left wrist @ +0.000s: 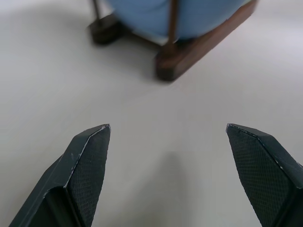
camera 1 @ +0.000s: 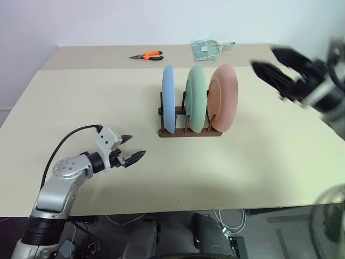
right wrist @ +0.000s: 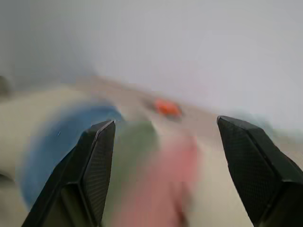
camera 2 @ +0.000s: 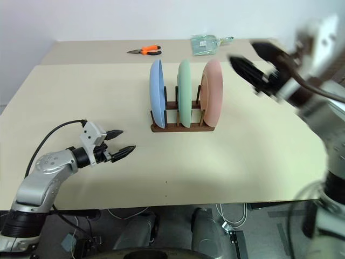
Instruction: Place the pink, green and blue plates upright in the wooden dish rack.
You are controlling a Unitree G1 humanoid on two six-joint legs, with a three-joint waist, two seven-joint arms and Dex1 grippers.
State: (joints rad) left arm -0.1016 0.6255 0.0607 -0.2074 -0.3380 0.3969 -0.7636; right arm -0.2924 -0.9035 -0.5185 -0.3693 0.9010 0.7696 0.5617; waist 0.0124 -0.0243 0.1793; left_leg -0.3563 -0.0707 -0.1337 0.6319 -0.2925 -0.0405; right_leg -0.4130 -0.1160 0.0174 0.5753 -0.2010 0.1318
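Note:
Three plates stand upright side by side in the wooden dish rack [camera 1: 190, 131] at mid-table: the blue plate [camera 1: 168, 98] on the left, the green plate [camera 1: 196, 97] in the middle, the pink plate [camera 1: 225, 97] on the right. My left gripper [camera 1: 135, 148] hovers low over the table, left of and nearer than the rack, open and empty; in its wrist view [left wrist: 168, 130] the rack's base bar [left wrist: 203, 45] and the blue plate [left wrist: 175, 16] lie ahead. My right gripper [camera 1: 269, 63] is raised to the right of the pink plate, open and empty, apart from it.
Orange-handled pliers [camera 1: 147, 55] and a translucent green mini dustpan with a brush lie at the far side of the table [camera 1: 108, 102], behind the rack. A white wall rises behind the table.

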